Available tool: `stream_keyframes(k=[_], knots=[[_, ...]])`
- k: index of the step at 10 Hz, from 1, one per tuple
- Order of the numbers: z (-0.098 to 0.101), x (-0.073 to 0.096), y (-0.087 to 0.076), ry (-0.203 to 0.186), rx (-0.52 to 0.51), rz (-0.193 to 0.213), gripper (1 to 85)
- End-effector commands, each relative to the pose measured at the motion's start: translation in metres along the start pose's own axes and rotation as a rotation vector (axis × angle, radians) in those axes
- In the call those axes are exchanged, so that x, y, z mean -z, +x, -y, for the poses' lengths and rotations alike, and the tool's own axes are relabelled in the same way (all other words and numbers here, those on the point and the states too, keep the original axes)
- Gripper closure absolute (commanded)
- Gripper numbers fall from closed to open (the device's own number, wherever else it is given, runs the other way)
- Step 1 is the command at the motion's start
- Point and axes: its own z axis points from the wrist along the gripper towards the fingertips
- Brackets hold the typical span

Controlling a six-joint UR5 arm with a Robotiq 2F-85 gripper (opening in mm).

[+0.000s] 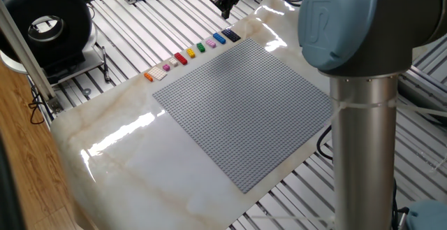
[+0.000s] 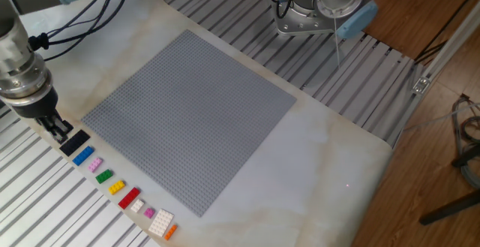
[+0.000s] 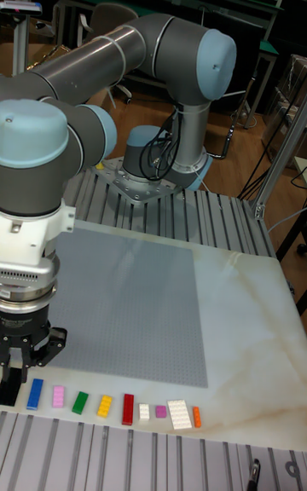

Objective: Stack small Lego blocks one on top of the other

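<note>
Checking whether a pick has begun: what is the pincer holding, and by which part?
Nothing visibly. The pincer hovers by the navy block, which lies in the row on the table.

The grey baseplate is seen from high up on opposite sides by both fixed views; it is faced low and close in the tall one.

The UR logo can be read on the arm's joint cap.

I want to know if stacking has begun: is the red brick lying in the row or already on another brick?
In the row. The red brick lies flat on the table between the yellow brick and a small white one, nothing under or on it.
</note>
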Motion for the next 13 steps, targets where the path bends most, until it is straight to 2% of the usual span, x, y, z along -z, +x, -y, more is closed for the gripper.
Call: stream_keyframes(k=[1, 4, 7, 10, 13], knots=[[0.005, -0.007, -0.001, -0.008, 0.043, 0.010, 53.0], [0.011, -0.009, 0.007, 0.001, 0.046, 0.009, 52.7], [0.009, -0.015, 0.016, -0.018, 0.053, 0.005, 47.0], [0.010, -0.023, 0.020, -0.025, 0.059, 0.006, 46.0], [0.009, -0.028, 0.024, -0.038, 0.012, 0.003, 46.0]])
